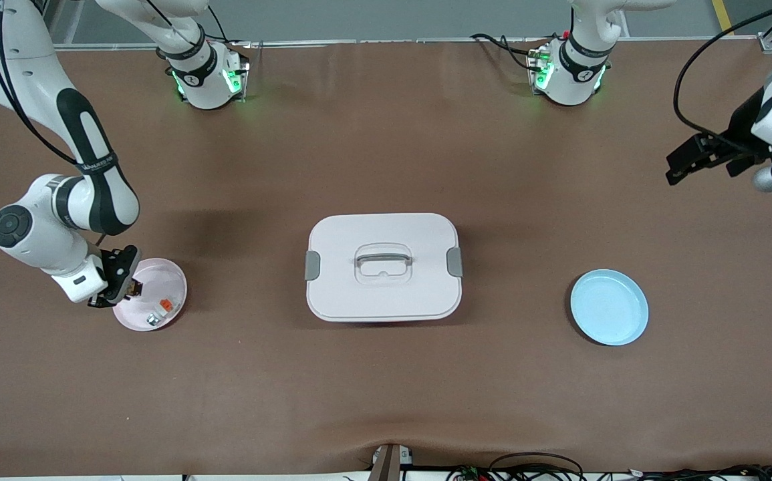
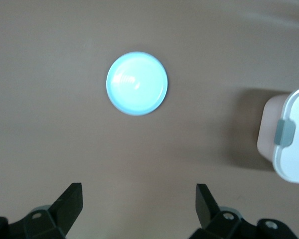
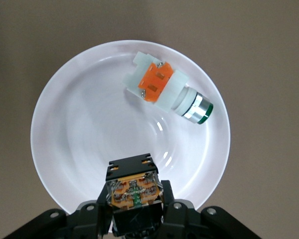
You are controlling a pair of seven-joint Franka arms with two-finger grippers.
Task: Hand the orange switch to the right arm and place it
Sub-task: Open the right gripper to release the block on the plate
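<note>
I take the lidded box [image 1: 383,266] as my landmark: one plate [image 1: 609,306] lies toward the left arm's end of it; another plate [image 1: 173,280], with a small part [image 1: 158,312] in it, lies toward the right arm's end.

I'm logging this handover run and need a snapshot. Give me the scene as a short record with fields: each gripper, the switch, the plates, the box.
right gripper: shut on the orange switch, over the pink plate
left gripper: open, empty, waiting in the air at the left arm's end of the table
pink plate: toward the right arm's end; holds a whitish part with an orange tab
blue plate: toward the left arm's end, nothing on it
white lidded box: mid-table between the plates, lid on
</note>
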